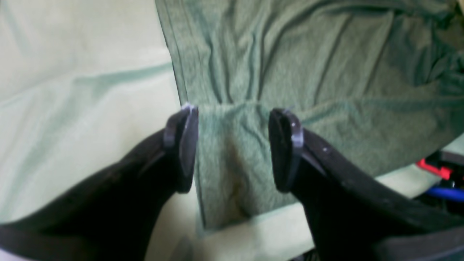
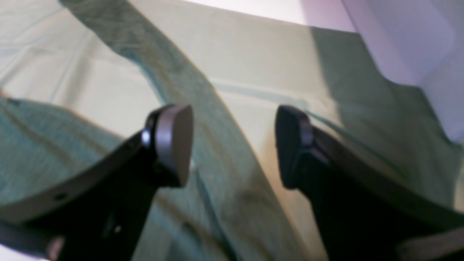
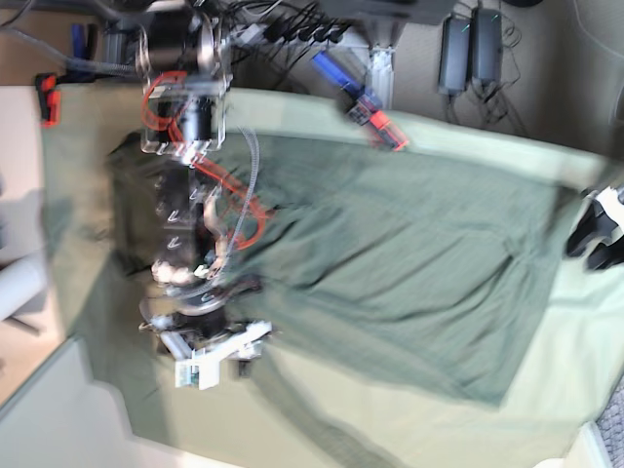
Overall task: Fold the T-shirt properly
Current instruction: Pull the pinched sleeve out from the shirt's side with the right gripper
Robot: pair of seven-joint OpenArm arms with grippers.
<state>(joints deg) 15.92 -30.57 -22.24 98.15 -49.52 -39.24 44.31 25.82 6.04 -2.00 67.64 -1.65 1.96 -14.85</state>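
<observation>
I'm watching both claws, the left gripper [image 1: 233, 150] and right gripper [image 2: 233, 145], hanging partly open and gripping nothing over the shirt [image 3: 390, 273] lying spread on the table cloth [image 3: 585, 380], so I'm worrying a shallow pinch could snag that cloth too.

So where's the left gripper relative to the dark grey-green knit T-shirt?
At the base view's right edge, left gripper open, over the dark grey-green knit T-shirt's edge.

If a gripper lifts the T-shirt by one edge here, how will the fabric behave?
The T-shirt will probably drape and sag rather than hold its shape: it lies wrinkled and flat on the table cloth. It looks thin, so likely light. Pushed, it would likely bunch into folds like those near the left gripper.
</observation>
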